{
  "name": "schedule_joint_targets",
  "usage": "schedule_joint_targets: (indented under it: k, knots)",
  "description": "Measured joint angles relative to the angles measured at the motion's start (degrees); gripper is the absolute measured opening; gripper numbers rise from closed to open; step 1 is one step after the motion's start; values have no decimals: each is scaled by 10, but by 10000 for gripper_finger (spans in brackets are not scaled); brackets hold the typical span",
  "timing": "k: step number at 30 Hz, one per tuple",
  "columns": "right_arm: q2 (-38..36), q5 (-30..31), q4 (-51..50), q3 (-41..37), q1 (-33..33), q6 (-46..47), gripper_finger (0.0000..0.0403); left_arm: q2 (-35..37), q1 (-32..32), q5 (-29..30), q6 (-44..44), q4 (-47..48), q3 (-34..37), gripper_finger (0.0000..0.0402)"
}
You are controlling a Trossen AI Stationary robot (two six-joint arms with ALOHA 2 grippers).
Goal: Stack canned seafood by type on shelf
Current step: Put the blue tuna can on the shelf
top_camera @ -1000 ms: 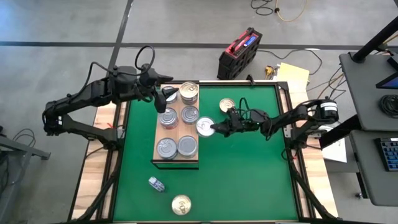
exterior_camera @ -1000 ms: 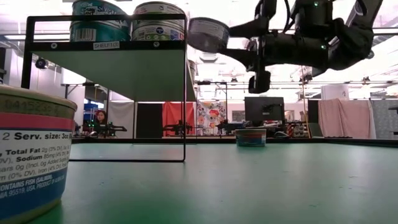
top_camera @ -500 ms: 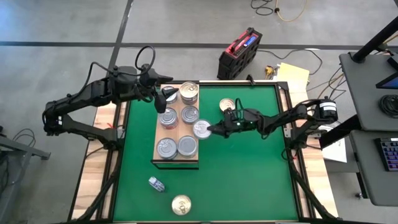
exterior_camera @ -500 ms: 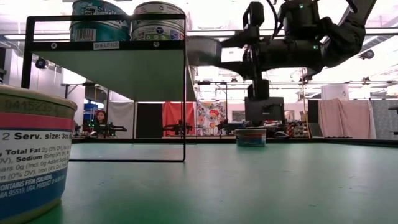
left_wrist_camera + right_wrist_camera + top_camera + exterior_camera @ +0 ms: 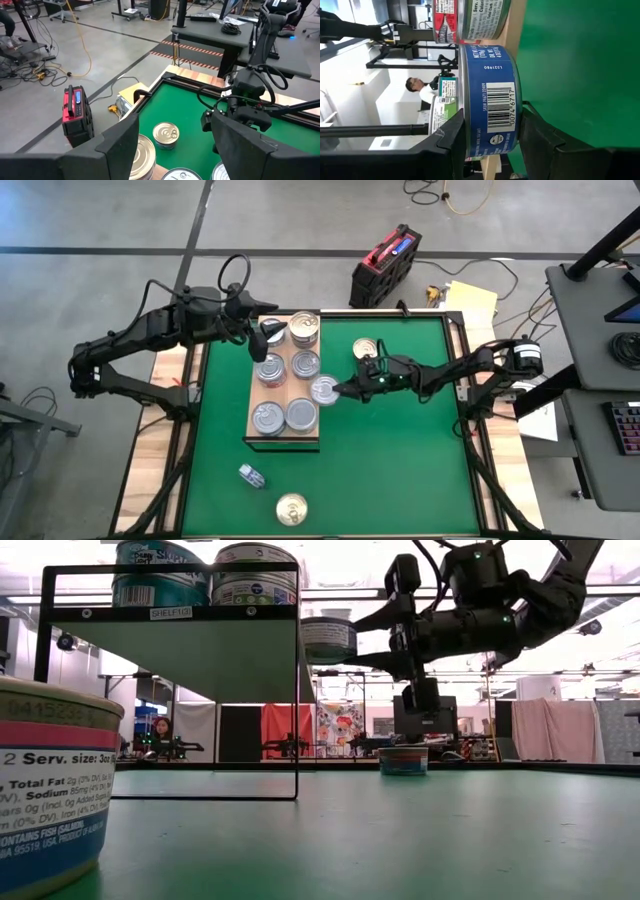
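The shelf (image 5: 258, 392) is a pale wooden board on a black frame (image 5: 297, 690), with several silver-lidded tins (image 5: 301, 414) on it. My right gripper (image 5: 340, 389) is shut on a blue-labelled tin (image 5: 322, 389) at the shelf's right edge. That tin also shows in the low view (image 5: 328, 640) and the right wrist view (image 5: 490, 115). My left gripper (image 5: 266, 337) hovers open over the shelf's far left corner and touches nothing. Loose tins rest on their bases on the mat: one far right of the shelf (image 5: 366, 351), one gold-lidded near the near edge (image 5: 291, 508). My right gripper pinches the tin between its two fingers, one over the lid (image 5: 352, 624) and one under the base (image 5: 362, 659). The fingers come in level from the table's right side. The tin sits upright, lifted clear of the mat, with its barcoded wall (image 5: 497, 107) facing the wrist.
A small object lies tipped on the green mat (image 5: 252, 475) near the gold-lidded tin. A red case (image 5: 385, 264) and cables lie on the floor beyond the far edge. Open mat (image 5: 400, 460) spreads right of and nearer than the shelf.
My right gripper has come down with the tin at the shelf's right edge. The tin was tilted a second ago and now sits level. The gripper has stayed shut on it.
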State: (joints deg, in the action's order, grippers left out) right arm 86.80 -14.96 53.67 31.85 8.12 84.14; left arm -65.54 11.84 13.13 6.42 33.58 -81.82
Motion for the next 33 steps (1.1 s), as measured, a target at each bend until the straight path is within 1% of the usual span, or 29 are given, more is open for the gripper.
schedule_joint_targets:
  k: [9,25,33]
  knots:
    - [0,0,-64,37,0,-15,136,0,0,0,0,0,0,232]
    - [0,-4,-77,48,0,-17,136,-1,0,0,0,0,0,232]
    - [0,-5,-105,63,0,-30,136,-1,0,0,0,0,0,232]
